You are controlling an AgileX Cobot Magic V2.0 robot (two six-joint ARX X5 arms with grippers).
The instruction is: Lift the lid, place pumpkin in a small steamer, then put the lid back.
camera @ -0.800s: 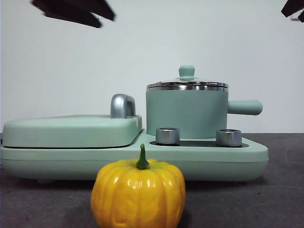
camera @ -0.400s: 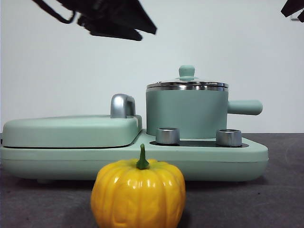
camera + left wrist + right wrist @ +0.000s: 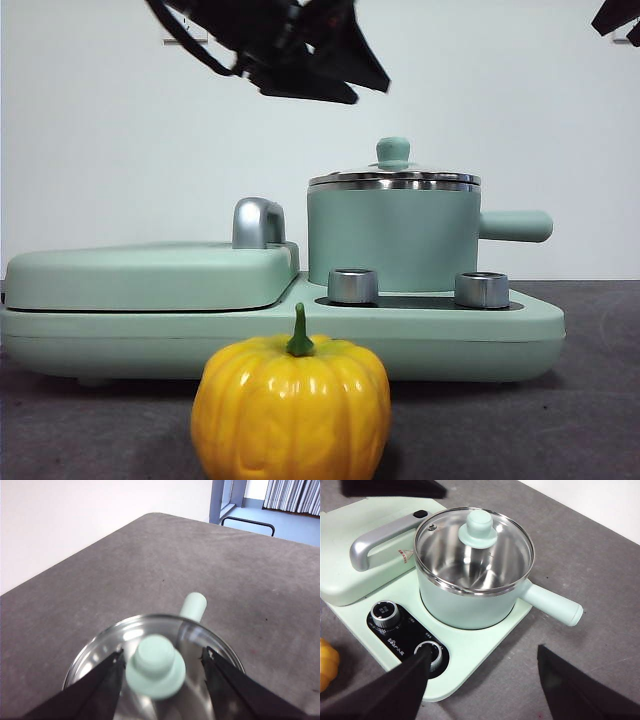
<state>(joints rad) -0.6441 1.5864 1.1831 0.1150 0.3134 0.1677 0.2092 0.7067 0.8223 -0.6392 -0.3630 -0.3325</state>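
Observation:
The small steamer [image 3: 395,240] [image 3: 465,610] stands on the right half of the mint-green cooker, its side handle [image 3: 515,226] pointing right. The glass lid [image 3: 393,181] [image 3: 475,550] rests on it, mint knob [image 3: 155,666] upright. My left gripper [image 3: 345,85] [image 3: 162,651] hangs open above the lid, slightly left of the knob in the front view, touching nothing. The pumpkin [image 3: 290,405] [image 3: 326,662] sits on the table in front of the cooker. My right gripper [image 3: 484,652] is open and empty, high to the right, a black tip [image 3: 615,18] at the corner.
The cooker base [image 3: 450,335] carries a flat griddle cover [image 3: 150,275] with a silver handle [image 3: 258,222] on its left half. Two steel dials [image 3: 352,285] [image 3: 481,290] sit in front of the pot. Grey tabletop [image 3: 600,555] surrounds the unit.
My left arm has swept from the top left corner rightward and a little lower, ending above the lid. The pot, lid, pumpkin and right arm have not moved.

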